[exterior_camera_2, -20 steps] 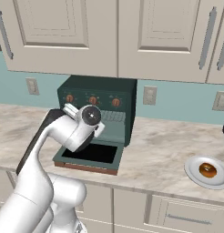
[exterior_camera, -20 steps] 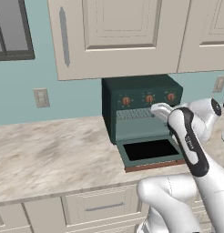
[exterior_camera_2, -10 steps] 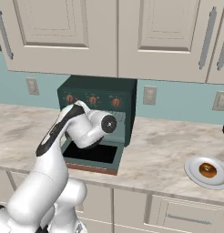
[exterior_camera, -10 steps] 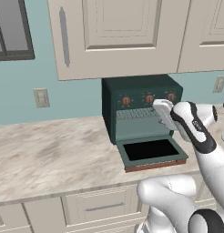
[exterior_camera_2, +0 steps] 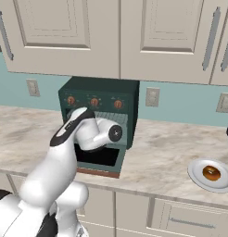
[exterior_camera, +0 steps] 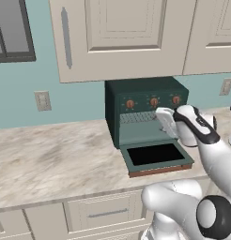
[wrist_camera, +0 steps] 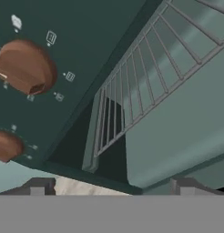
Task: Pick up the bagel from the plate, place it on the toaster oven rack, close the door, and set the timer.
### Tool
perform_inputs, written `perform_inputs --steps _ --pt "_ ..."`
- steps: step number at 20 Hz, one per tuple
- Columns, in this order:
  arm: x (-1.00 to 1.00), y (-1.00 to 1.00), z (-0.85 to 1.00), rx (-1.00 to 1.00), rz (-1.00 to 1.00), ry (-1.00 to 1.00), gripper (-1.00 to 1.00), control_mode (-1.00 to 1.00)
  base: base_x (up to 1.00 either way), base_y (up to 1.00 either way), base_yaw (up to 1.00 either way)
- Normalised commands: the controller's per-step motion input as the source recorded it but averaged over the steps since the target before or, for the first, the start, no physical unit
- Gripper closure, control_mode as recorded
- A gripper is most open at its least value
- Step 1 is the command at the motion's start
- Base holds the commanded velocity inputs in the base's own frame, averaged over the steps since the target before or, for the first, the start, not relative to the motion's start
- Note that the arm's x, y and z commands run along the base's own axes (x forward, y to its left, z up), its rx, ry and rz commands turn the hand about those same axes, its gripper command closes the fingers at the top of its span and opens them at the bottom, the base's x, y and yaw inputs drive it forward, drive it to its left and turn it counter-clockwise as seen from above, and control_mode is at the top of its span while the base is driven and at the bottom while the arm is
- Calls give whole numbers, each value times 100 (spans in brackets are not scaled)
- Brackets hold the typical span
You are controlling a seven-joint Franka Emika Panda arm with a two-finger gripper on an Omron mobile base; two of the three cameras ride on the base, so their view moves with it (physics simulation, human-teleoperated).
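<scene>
My pincer [exterior_camera: 163, 123] hangs released, empty, right at the oven [exterior_camera: 145, 110] mouth, beside the rack [wrist_camera: 145, 86]. Door [exterior_camera: 156, 157] lies open flat below. Bagel [exterior_camera_2: 211, 173] sits on plate [exterior_camera_2: 195, 175], well right of oven. To do this well I should swing right, come down over the bagel, jaws wide, straddle the ring, then clench.

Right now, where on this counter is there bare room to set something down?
The widest bare stretch of counter runs left of the toaster oven, under the wall outlet. A second patch lies between the oven and the plate holding the bagel. It is crowded in front of the oven: the lowered door and the arm take that space.
</scene>
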Motion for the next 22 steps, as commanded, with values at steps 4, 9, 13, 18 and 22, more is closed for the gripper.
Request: perform_inputs --steps 4,9,13,18,22 --pt "41 0 -8 0 0 0 -100 -100 0 0 0" --pt "36 0 -16 0 0 0 -100 -100 0 0 0" --pt "10 0 -29 2 0 0 -100 -100 0 0 0" --pt "7 0 -24 3 1 -1 -100 -100 0 0 0" --pt "21 0 -11 2 0 -5 -100 -100 0 0 0"
